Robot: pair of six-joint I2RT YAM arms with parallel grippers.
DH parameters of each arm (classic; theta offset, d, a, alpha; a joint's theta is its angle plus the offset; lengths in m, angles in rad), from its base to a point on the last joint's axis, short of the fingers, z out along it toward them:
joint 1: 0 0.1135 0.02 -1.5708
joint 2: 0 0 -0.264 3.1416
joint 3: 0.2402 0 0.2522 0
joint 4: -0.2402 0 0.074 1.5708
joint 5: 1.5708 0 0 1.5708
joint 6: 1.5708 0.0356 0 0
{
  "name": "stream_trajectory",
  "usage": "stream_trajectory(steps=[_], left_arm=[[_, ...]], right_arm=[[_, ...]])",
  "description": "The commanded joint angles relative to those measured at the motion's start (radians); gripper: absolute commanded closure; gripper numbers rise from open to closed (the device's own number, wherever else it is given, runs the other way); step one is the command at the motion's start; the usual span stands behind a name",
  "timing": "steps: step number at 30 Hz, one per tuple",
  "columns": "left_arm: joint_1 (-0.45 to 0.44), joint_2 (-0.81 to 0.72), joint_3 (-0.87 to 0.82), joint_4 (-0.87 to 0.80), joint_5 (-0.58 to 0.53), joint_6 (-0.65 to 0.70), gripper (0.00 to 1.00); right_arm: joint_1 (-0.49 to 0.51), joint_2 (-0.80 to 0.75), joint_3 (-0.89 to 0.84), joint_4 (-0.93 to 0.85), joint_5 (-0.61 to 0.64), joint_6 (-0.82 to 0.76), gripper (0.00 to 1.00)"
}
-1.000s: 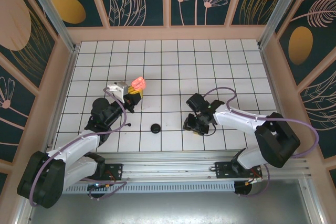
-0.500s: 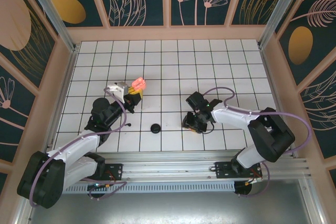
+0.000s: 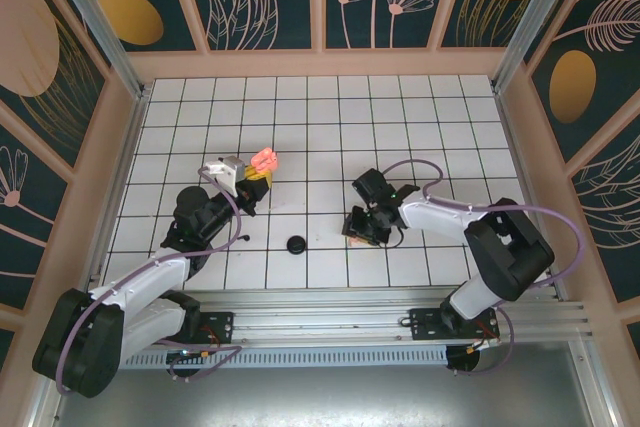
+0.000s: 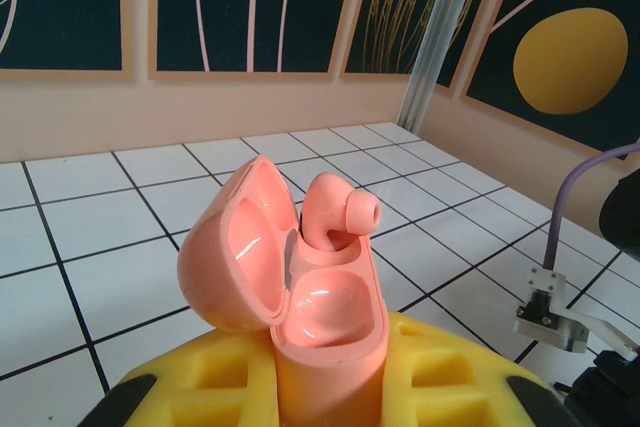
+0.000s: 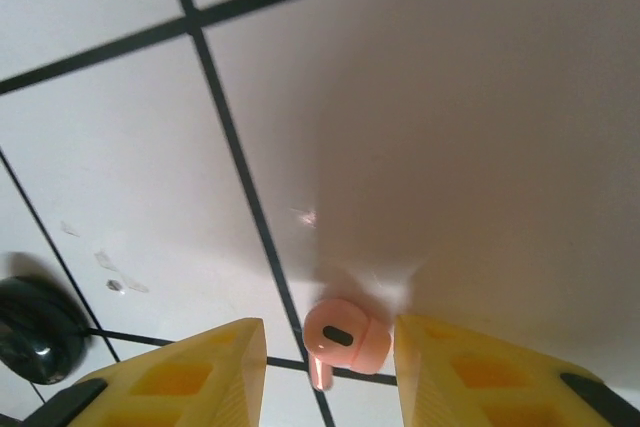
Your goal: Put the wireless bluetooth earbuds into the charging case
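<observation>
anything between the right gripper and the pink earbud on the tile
Nothing visible. The pink earbud lies on bare tile between the open fingers of the right gripper; the black disc sits off to one side.

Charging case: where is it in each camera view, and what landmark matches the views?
Top external: the charging case sits left of centre, in the left arm's yellow fingers.
Left wrist: lower centre, lid open, a pink earbud in one slot.
Shared landmark: those yellow fingers, under the case.
</observation>
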Motion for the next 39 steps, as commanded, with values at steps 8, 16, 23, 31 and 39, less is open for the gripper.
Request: stream_trajectory(steps=[8,16,23,31,39], left_arm=[[0.005,-0.022,0.011,-0.001,-0.008,0.023,0.90],[0.005,-0.018,0.013,-0.004,-0.008,0.026,0.90],[0.005,0.001,0.016,0.007,0.006,0.020,0.90],[0.006,-0.009,0.014,-0.001,-0.003,0.025,0.90],[0.005,-0.019,0.013,-0.010,-0.008,0.028,0.90]], right_arm=[[-0.003,-0.023,0.119,-0.105,0.097,-0.052,0.54],[0.027,-0.123,0.073,-0.227,0.129,0.054,0.55],[0.063,-0.098,0.001,-0.145,0.084,0.105,0.57],[0.068,0.028,0.069,-0.140,0.097,0.041,0.60],[0.063,0.082,0.125,-0.141,0.104,-0.001,0.61]])
